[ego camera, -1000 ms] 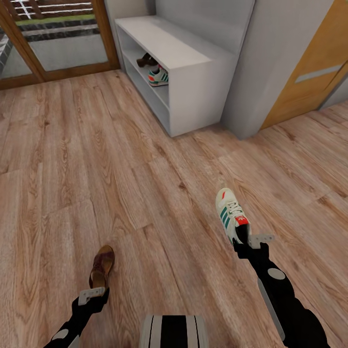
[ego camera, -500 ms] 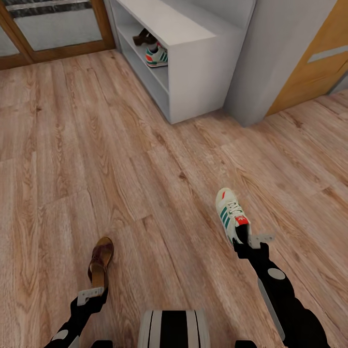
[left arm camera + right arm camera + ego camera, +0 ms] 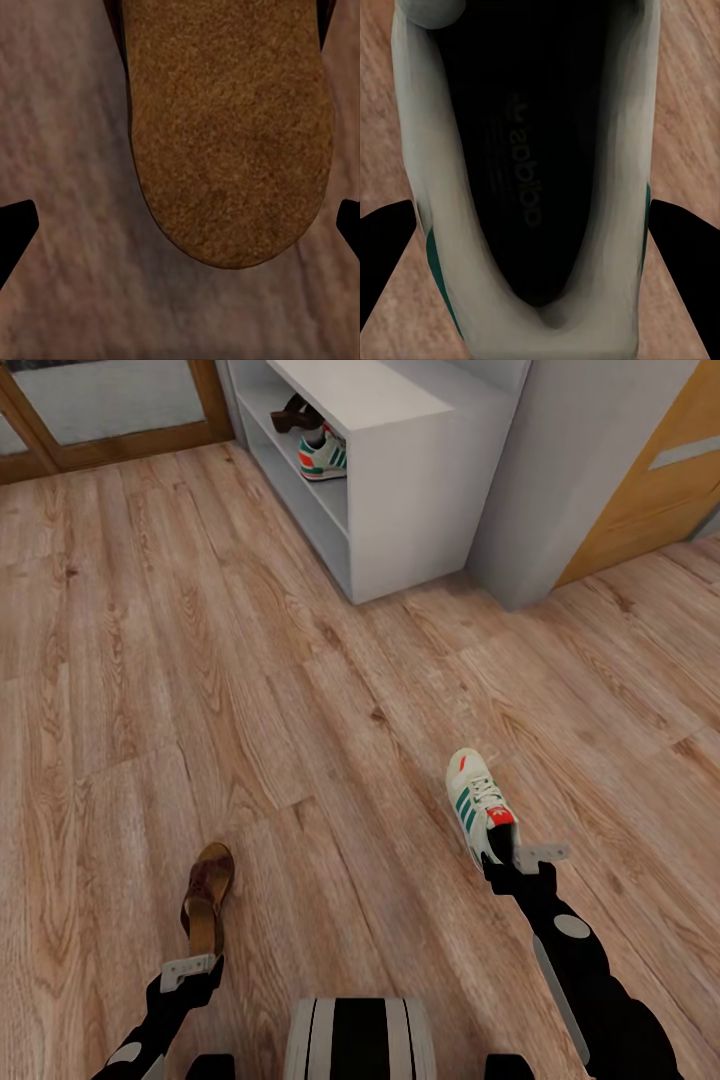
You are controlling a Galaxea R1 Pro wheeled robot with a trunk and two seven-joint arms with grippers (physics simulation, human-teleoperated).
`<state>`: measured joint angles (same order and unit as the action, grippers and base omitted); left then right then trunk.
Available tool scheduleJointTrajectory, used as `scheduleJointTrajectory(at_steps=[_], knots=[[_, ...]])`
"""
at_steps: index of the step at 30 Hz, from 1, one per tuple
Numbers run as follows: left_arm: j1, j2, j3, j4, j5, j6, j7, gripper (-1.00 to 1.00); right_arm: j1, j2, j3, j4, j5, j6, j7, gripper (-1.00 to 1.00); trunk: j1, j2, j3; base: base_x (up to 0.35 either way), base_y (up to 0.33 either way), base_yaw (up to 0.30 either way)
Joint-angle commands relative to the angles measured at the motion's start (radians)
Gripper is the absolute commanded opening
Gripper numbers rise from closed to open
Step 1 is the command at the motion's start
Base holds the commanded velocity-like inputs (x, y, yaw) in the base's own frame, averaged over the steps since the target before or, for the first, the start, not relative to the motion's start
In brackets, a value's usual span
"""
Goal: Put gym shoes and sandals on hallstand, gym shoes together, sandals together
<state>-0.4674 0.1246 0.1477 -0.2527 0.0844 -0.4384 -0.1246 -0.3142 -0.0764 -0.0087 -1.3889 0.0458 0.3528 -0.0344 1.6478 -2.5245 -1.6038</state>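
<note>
One gym shoe (image 3: 478,800), white with teal stripes, hangs over the corridor floor (image 3: 250,660) with my right gripper (image 3: 515,857) shut on its heel end. In the right wrist view the fingers press both sides of the gym shoe (image 3: 532,150). A brown sandal (image 3: 207,895) lies just ahead of my left gripper (image 3: 195,962). The left wrist view shows the sandal's heel (image 3: 232,135) between widely spread, open fingers that do not touch it. The hallstand (image 3: 400,510) stands at the back, holding the other gym shoe (image 3: 322,457) and the other sandal (image 3: 292,415) on a low shelf.
A grey wall pillar (image 3: 580,470) rises right of the hallstand, with an orange-wood door (image 3: 660,480) beyond it. A wood-framed glass door (image 3: 100,400) is at the back left. My base (image 3: 360,1040) shows at the bottom. Bare planks stretch between me and the hallstand.
The whole view has shifted, and the hallstand sits higher in the picture. The gym shoe kept its place in the right gripper. More of the sandal shows ahead of the left gripper.
</note>
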Motion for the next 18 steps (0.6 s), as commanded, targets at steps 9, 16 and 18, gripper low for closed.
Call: scheduleJointTrajectory(at_steps=[9,16,18], knots=[[0.000,0.000,0.004,0.001,0.008,-0.001,-0.010,1.00,0.000,0.000,0.001,-0.002,0.005,0.006,-0.002,-1.00,0.000,0.000,-0.001,0.097,0.000,0.000],[0.000,0.001,0.004,0.001,0.009,0.000,-0.010,-1.00,0.000,0.000,0.001,-0.004,0.005,0.006,-0.002,-1.00,0.000,0.000,-0.001,0.019,0.000,0.000],[0.000,0.001,0.004,0.001,0.009,0.000,-0.010,-1.00,0.000,0.000,0.001,-0.004,0.005,0.006,-0.002,-1.00,0.000,0.000,-0.001,0.001,0.000,0.000]])
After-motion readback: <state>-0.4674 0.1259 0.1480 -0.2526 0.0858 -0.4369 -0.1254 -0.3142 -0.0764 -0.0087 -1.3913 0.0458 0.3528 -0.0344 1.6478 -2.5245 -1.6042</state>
